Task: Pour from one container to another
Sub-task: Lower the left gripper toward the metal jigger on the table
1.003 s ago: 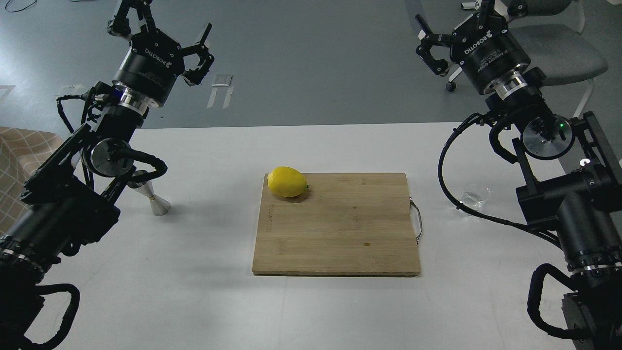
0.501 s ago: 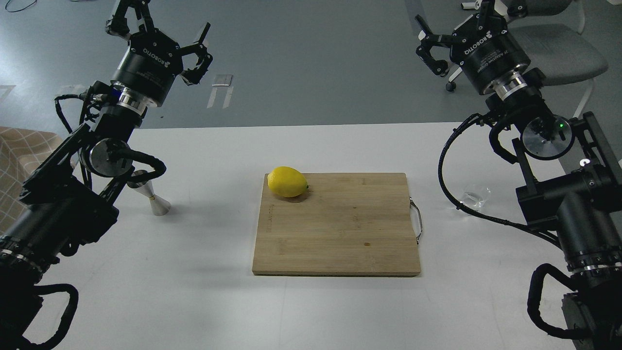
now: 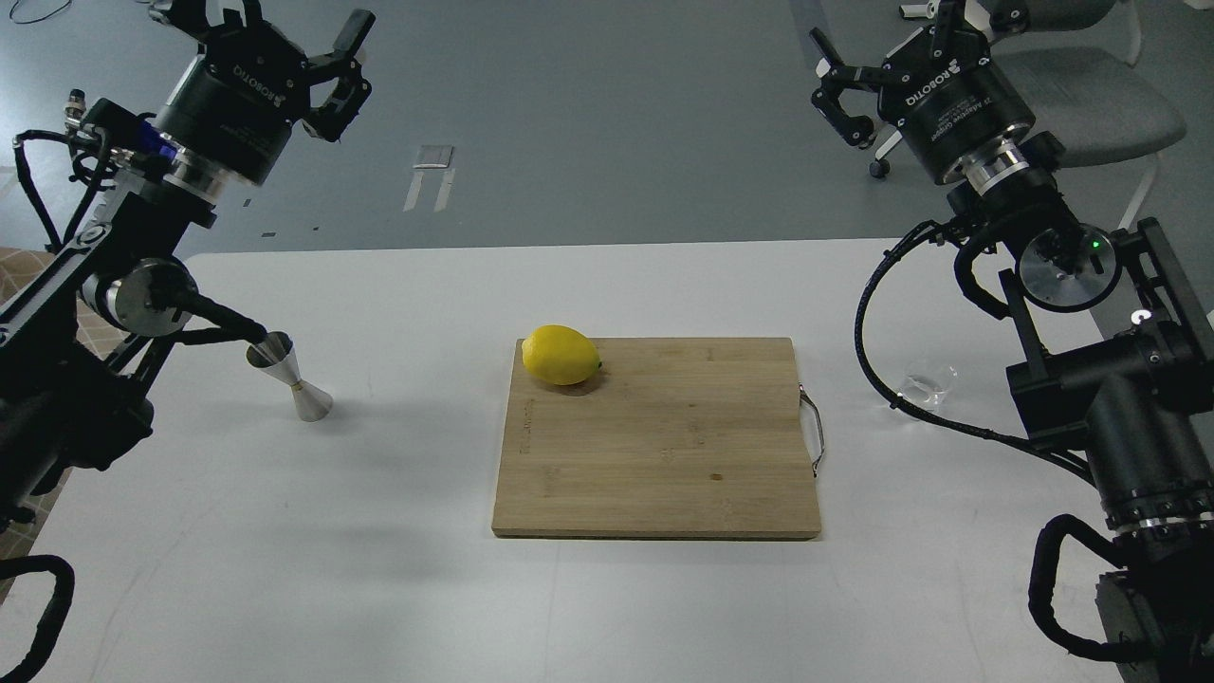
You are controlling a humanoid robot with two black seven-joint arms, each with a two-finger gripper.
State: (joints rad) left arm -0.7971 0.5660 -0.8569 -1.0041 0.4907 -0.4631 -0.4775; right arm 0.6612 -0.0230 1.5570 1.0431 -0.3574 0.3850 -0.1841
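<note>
The steel jigger (image 3: pixel 289 377) stands tilted-looking on the white table (image 3: pixel 398 569) at the left, apart from my left arm's cable beside its rim. The clear glass cup (image 3: pixel 928 384) sits at the right side of the table, just behind my right arm's looping cable. My left gripper (image 3: pixel 273 21) is raised high over the far left edge, open and empty, well above and behind the jigger. My right gripper (image 3: pixel 887 43) hangs high at the far right, open and empty, far above the cup.
A wooden cutting board (image 3: pixel 659 455) with a metal handle lies in the middle of the table, and a yellow lemon (image 3: pixel 561 355) rests on its far left corner. An office chair (image 3: pixel 1091 104) stands on the floor beyond the right arm.
My left arm has swung left and upward, so the jigger now shows in full. The right arm, the cup, the lemon and the board have not moved.
</note>
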